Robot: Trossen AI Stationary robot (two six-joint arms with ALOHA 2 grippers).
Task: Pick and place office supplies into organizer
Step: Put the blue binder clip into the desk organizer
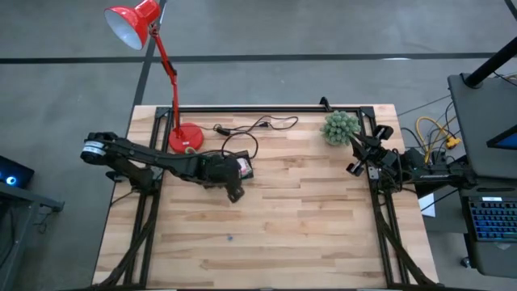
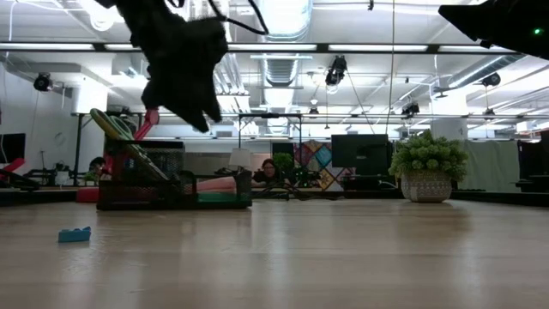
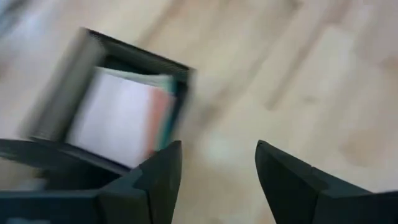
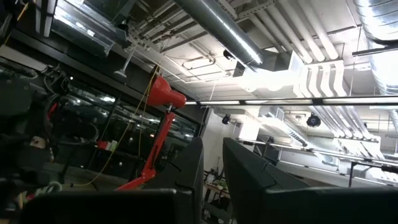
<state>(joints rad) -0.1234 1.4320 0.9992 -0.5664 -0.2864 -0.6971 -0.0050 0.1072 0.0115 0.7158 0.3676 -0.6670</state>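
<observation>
Now the left tool hovers open and empty beside the organizer; the right tool, narrowly parted, waits at the desk edge.

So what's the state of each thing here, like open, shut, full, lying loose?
Left hand: open, empty, above the organizer.
Right hand: parked at the table's right edge, raised.
Organizer: holds supplies, scissors leaning out.
Blue piece: loose on the table.
Lamp: upright.
</observation>
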